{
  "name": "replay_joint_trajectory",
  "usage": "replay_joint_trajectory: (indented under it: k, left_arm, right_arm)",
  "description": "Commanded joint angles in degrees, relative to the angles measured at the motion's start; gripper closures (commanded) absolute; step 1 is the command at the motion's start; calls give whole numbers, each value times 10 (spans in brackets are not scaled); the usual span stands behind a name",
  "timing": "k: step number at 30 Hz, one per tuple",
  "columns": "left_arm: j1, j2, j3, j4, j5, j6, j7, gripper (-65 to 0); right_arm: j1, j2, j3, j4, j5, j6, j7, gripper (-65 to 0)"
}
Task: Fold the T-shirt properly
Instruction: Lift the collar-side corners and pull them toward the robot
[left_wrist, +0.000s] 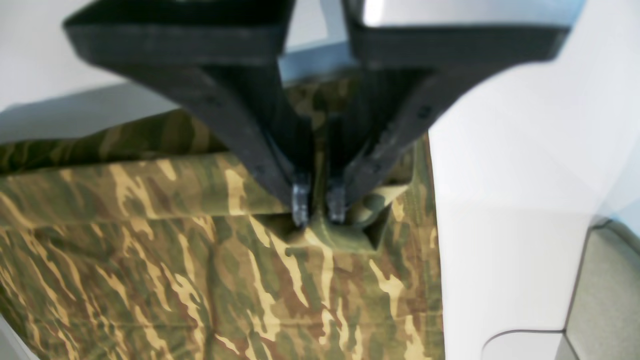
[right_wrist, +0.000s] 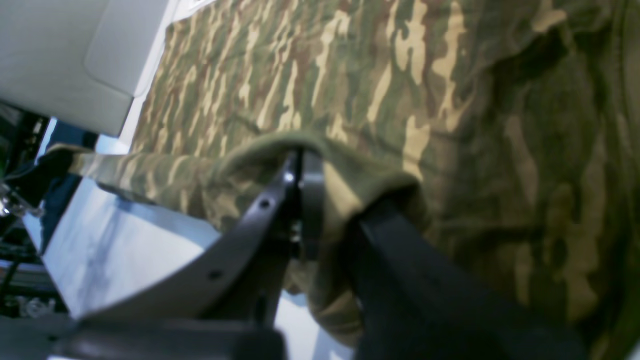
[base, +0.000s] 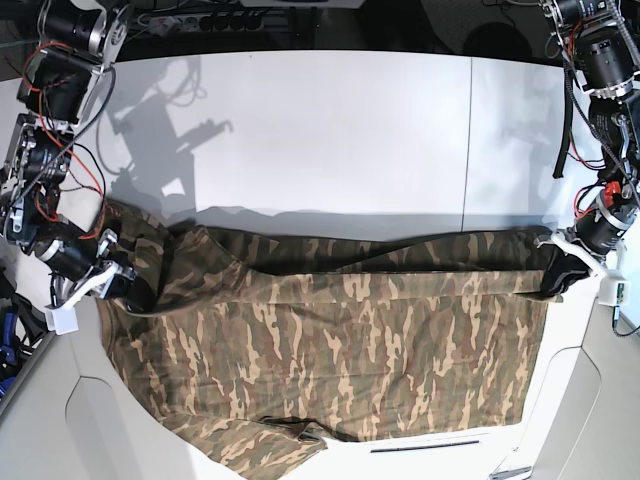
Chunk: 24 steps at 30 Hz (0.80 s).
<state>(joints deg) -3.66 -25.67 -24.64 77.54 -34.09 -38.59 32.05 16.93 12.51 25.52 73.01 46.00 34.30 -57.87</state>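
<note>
The camouflage T-shirt (base: 330, 345) lies spread wide across the white table (base: 330, 130), its far edge lifted and stretched between the two arms. My left gripper (left_wrist: 320, 212) is shut on a pinched fold at the shirt's corner; in the base view it (base: 556, 282) sits at the right edge of the cloth. My right gripper (right_wrist: 305, 172) is shut on a rolled edge of the shirt (right_wrist: 400, 75); in the base view it (base: 128, 288) sits at the left edge. A sleeve (base: 305, 432) shows at the near edge.
White table corners and grey padding (left_wrist: 605, 300) lie beside the cloth on the right. Cables and arm hardware (base: 50, 100) stand at the back left. The table's near edge has rounded cut-outs (base: 110, 420).
</note>
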Motion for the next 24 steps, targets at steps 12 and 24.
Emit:
replay_joint_trajectory:
  k: [12,24]
  left_arm:
    - [-13,-12,-3,0,35,5,-82,0]
    - [-13,-11,19,-6,44,33,-92,-38]
  right_arm:
    - [75,8,-89,-57,-99,4,118,0]
    - [75,8,-163,-59,-204,0,174,0]
